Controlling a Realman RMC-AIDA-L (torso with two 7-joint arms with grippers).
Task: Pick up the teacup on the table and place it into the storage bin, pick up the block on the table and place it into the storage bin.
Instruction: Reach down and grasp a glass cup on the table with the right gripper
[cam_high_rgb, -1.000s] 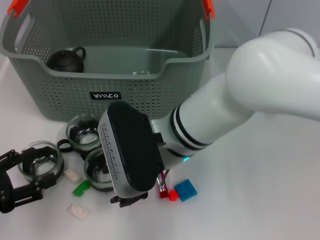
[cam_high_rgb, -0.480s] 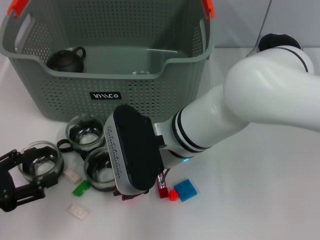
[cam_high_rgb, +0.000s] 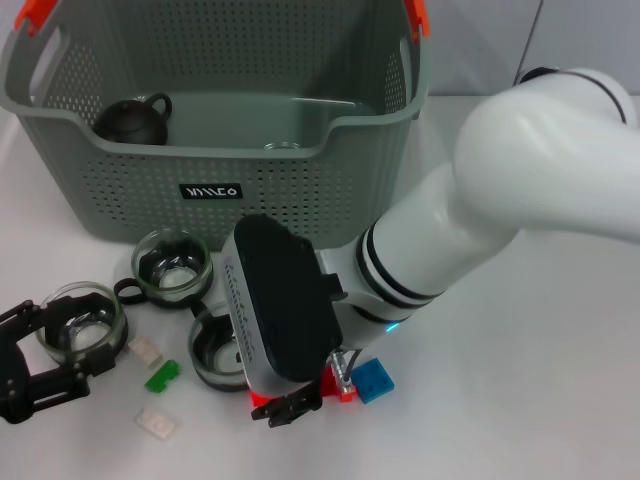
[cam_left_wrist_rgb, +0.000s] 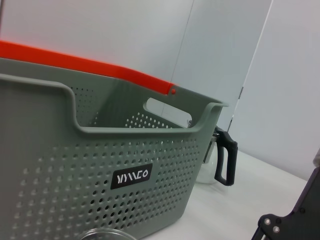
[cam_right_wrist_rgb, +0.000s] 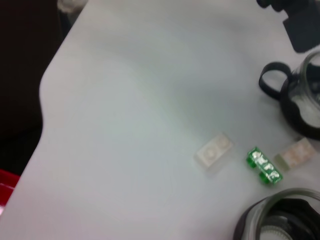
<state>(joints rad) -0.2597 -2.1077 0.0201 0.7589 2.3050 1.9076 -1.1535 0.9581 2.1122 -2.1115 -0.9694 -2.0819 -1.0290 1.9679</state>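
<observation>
Our right gripper (cam_high_rgb: 288, 405) hovers bottom centre over the small, light, stiff red block (cam_high_rgb: 333, 384); we cannot tell its fingers' state. Left gripper (cam_high_rgb: 30, 360), bottom left, is open above a fragile glass teacup (cam_high_rgb: 82, 322).

Readable markings, for your record:

1. Storage bin (cam_high_rgb: 120, 200), front perforated wall: you have one small black label (cam_high_rgb: 211, 190) with white lettering. In the head view the lettering appears upright but cannot be read with certainty. In the left wrist view the same label (cam_left_wrist_rgb: 131, 176) stands upright on the bin wall (cam_left_wrist_rgb: 60, 190) and reads roughly "YIMCO"; the middle letters are stylised, so take that spelling as approximate.

2. You will find no other text, number, brand or sign that can be read on anything else in the three views.
</observation>
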